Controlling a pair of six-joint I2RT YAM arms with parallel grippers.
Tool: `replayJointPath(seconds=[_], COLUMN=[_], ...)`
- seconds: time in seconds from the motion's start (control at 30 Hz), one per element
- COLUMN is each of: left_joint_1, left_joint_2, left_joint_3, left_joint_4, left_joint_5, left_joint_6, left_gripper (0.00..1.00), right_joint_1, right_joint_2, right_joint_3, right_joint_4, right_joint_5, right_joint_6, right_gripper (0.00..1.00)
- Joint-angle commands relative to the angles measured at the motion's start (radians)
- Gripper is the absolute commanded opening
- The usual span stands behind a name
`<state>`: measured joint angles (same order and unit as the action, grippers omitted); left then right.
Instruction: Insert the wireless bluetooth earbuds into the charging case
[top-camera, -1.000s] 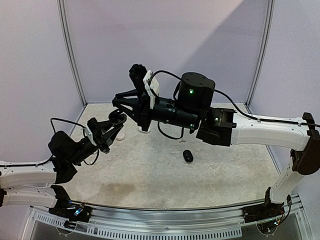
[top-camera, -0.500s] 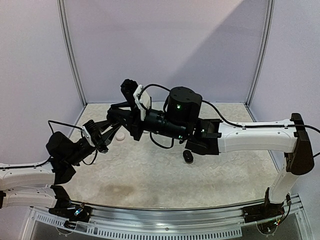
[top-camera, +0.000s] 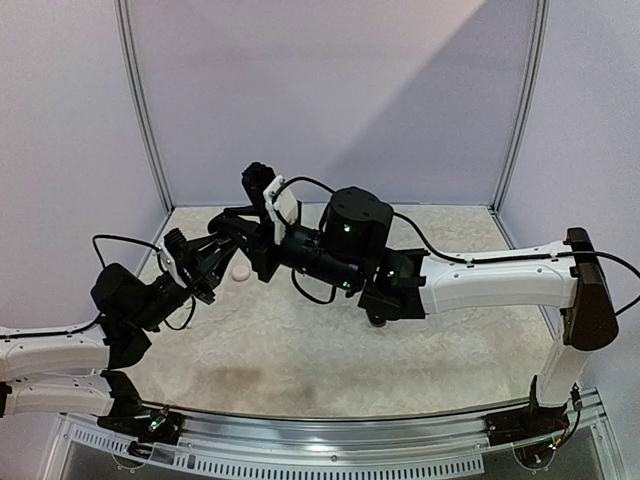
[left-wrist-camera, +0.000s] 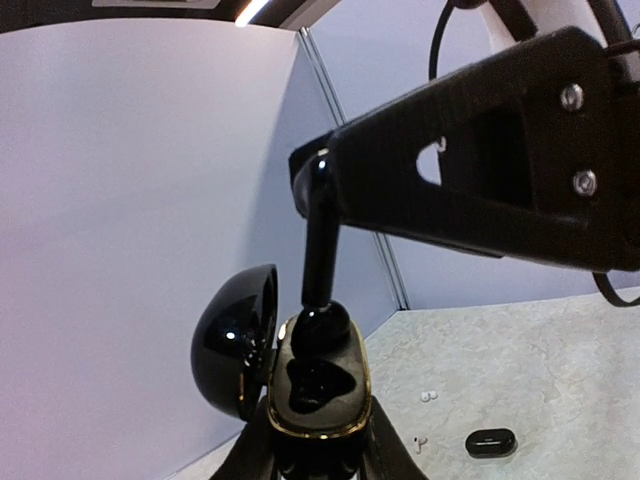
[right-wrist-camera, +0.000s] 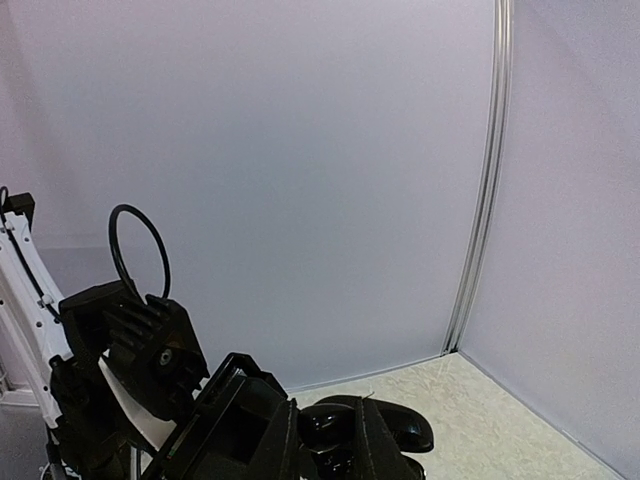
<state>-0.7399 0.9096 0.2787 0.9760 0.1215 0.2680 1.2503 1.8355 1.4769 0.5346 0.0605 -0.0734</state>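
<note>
Here, the left pincer (left-wrist-camera: 318, 452) grips an open charging case (left-wrist-camera: 318, 395) from below, clear of the surface (left-wrist-camera: 540, 350). The case is glossy black with a gold-toned rim, and its lid (left-wrist-camera: 235, 340) is swung back to the left. A rounded, glossy black earbud (left-wrist-camera: 320, 325) sits at the case's far rim, above the dark hollow. The right pincer (right-wrist-camera: 325, 445), reaching across from the right, is clenched on it. The left wrist view shows the bud's slim stem held at its top by the right pincer, and whether the bud is seated cannot be told. Two tiny white earbuds (left-wrist-camera: 428, 396) lie on the surface below, near a closed black case (left-wrist-camera: 490, 441). From above, the right arm mostly hides that case. A small white rounded item (top-camera: 240, 271) beside the pincers is too small to identify.
</note>
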Motion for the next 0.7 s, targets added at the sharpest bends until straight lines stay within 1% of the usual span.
replayJointPath(seconds=[0.0,0.67], left_joint_1=[-0.011,-0.021], left_joint_2=[0.0,0.0], left_joint_3=[0.01,0.017], left_joint_4=[0.017,0.011], left_joint_5=[-0.028,-0.03], left_joint_6=[-0.057,-0.062], left_gripper=[0.0,0.0], right_joint_1=[0.009,0.008], right_joint_2=[0.029,0.076], right_joint_3=[-0.001,0.029], right_joint_4=[0.03,0.001], right_joint_5=[0.039,0.054], right_joint_6=[0.026,0.044], right_gripper=[0.0,0.0])
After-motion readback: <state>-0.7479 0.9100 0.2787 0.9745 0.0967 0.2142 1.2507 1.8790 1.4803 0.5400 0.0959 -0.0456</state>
